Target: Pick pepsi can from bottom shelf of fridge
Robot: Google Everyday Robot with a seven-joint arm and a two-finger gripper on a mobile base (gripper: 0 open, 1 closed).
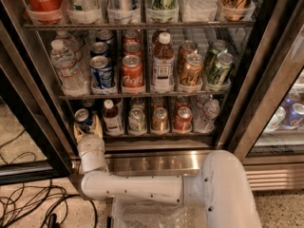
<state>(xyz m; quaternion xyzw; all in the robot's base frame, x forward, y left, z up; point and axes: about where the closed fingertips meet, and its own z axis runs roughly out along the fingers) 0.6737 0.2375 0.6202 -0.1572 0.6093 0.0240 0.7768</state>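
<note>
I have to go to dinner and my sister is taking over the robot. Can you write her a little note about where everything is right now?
End effector: inside the fridge, at the far left end of the bottom shelf, right at the pepsi can. I cannot tell whether it has a grip.
Pepsi can: upright, beside a small brown bottle.
Done: the arm is at the can.
Left: check the grasp, lift the can, and draw it out without bumping the bottle.
</note>
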